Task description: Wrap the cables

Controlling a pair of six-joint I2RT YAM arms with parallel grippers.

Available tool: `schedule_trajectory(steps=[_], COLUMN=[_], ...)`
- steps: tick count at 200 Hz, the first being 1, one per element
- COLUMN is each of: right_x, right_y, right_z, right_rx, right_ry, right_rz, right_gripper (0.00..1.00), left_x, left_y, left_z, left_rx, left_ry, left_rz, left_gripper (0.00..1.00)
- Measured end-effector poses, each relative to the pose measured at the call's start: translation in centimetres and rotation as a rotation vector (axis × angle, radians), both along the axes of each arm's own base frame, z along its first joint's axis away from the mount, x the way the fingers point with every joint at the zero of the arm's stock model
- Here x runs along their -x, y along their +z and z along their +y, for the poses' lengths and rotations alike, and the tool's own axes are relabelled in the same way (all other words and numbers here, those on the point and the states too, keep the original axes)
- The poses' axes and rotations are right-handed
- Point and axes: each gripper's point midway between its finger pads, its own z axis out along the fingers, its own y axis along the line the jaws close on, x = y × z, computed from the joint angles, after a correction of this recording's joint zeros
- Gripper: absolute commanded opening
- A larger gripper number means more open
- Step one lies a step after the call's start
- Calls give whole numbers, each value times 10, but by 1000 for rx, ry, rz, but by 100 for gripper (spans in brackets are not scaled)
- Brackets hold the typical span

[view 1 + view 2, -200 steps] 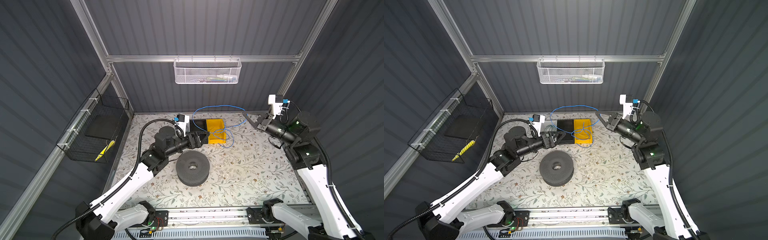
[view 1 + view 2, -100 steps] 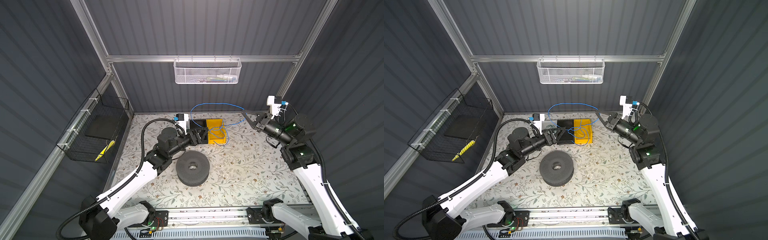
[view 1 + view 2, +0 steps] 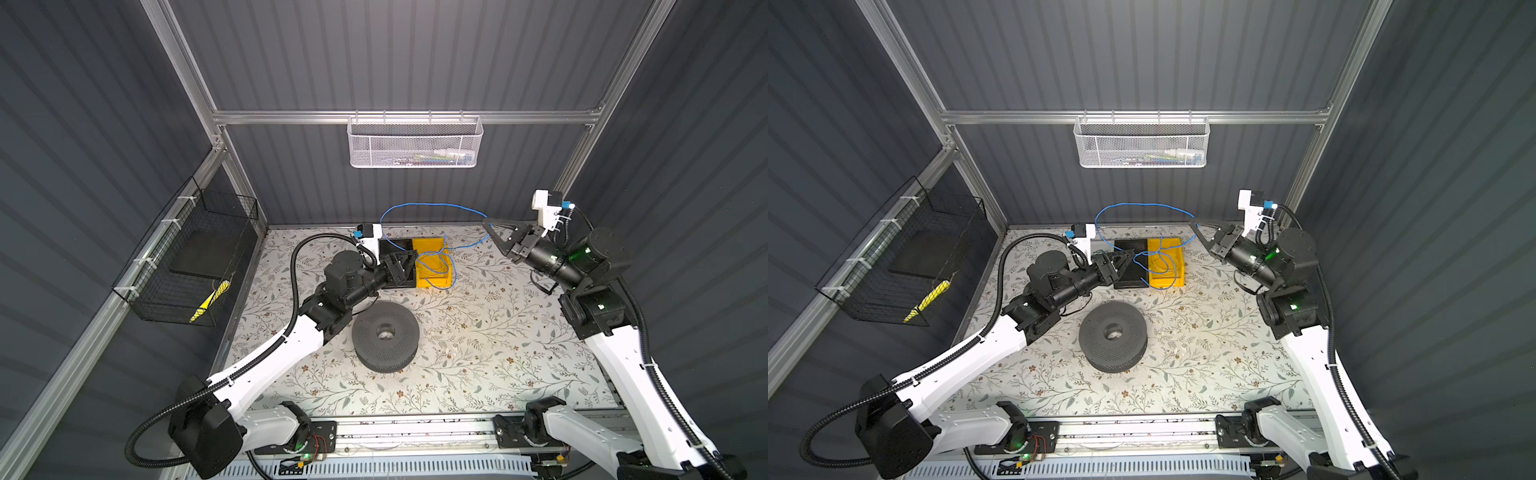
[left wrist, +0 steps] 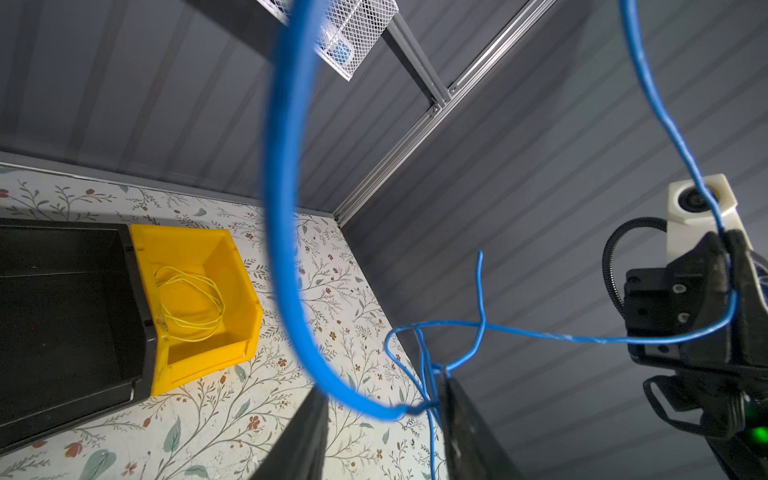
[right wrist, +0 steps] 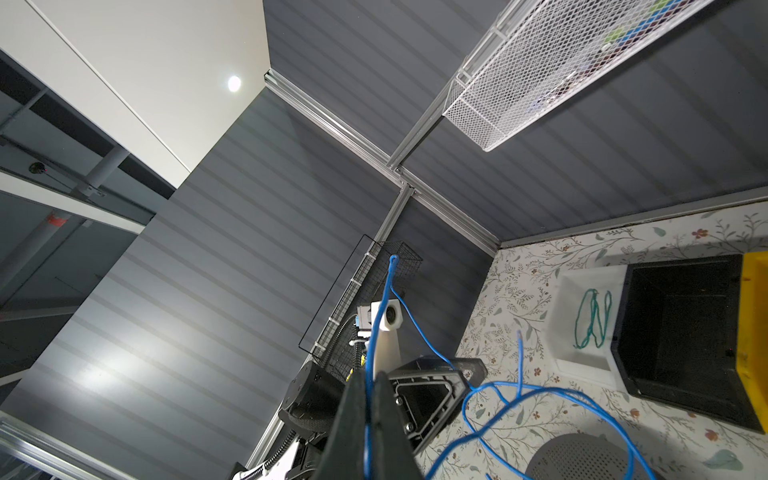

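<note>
The thin bright-blue cable [image 3: 432,204] arcs high over the back of the table between my two grippers in both top views, and loose loops [image 3: 1158,266] hang over the yellow bin. My right gripper [image 3: 488,222] is raised at the back right. In the right wrist view it [image 5: 368,399] is shut on the cable, which runs up between its fingers. My left gripper [image 3: 409,259] hovers over the black bin. In the left wrist view its jaws [image 4: 382,411] stand apart, with the cable [image 4: 286,208] crossing the gap and lying against one finger [image 4: 457,399].
A yellow bin [image 3: 432,242] holds a coil of yellow wire, with a black bin [image 3: 392,245] beside it. A white bin [image 5: 582,365] holds green wire. A dark grey round spool [image 3: 384,334] sits mid-table. A white mesh basket [image 3: 415,141] hangs on the back wall and a black wire basket [image 3: 187,257] on the left wall.
My left gripper has moved towards the back, to the hanging cable, and its jaws have narrowed around it. The right gripper has held its end almost still.
</note>
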Motion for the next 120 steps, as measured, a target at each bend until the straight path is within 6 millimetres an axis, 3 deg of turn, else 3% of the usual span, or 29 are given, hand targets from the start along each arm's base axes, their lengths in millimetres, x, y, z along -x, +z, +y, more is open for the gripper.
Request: schedule_trajectory(steps=[15, 80, 120], right_x=[-1, -3, -4], right_y=[-5, -12, -12], right_z=[1, 0, -2], right_rx=[2, 4, 13], right_ry=[2, -8, -18], right_rz=[11, 29, 32], right_gripper=[0, 0, 0], left_x=[-1, -2, -3], left_y=[2, 11, 13], left_z=[1, 0, 2], left_rx=[1, 4, -37], left_ry=[5, 8, 16], left_rz=[-4, -23, -18], left_gripper=[45, 0, 0])
